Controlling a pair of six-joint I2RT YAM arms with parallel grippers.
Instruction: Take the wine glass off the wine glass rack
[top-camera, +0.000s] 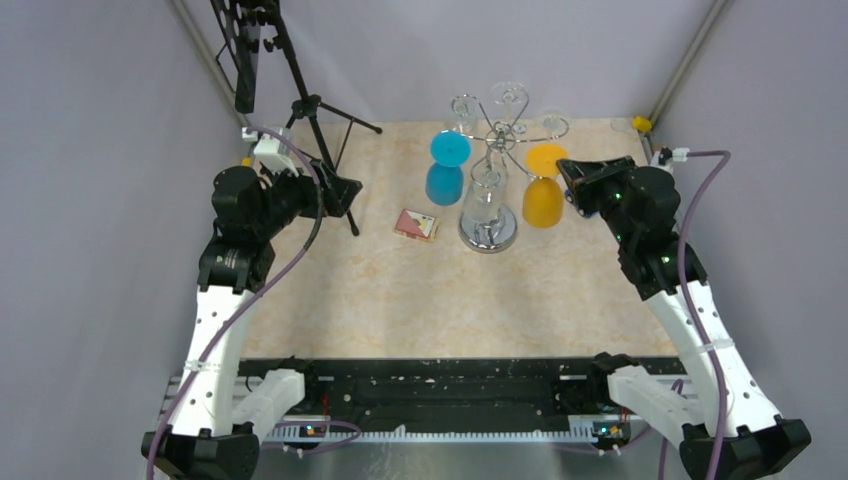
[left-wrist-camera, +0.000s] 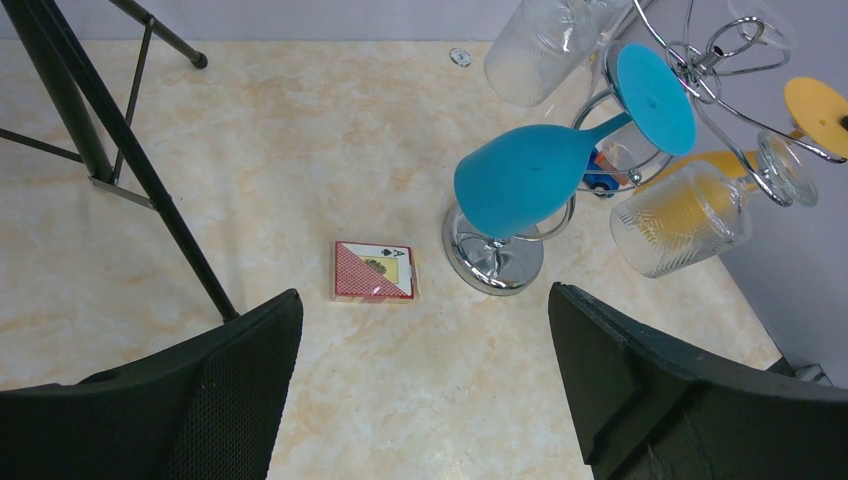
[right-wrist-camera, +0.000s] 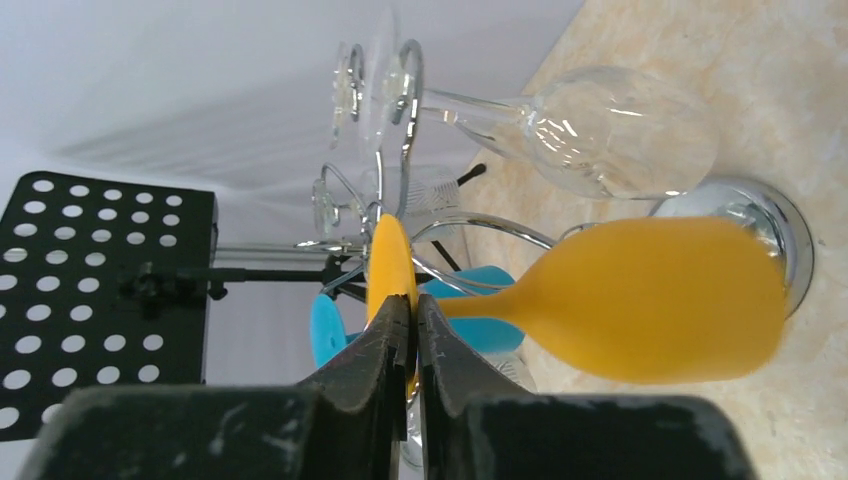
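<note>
My right gripper (right-wrist-camera: 412, 305): fingers drawn narrow, pinching the rim of the flat foot of the opaque yellow wine glass (right-wrist-camera: 650, 300), which shows edge-on between the black pads. The glass hangs bowl-down on the right side of the shiny chrome wire wine glass rack (right-wrist-camera: 408, 100), its foot caught in one of the curled arms and its bowl beside the rack's round disc base. Around the same twisted post hang an opaque blue wine glass (left-wrist-camera: 520, 185), on the left side, and several clear wine glasses (right-wrist-camera: 600, 130) (at least one has a textured bowl). My left gripper (left-wrist-camera: 425, 300): fingers spread wide, holding nothing, raised above the beige marbled table (left-wrist-camera: 300, 130) and well apart from the rack. Below and between these fingers lies a red-backed box of playing cards (left-wrist-camera: 375, 271), just beside the rack's base. Further left stands a black tripod (left-wrist-camera: 120, 150)
</note>
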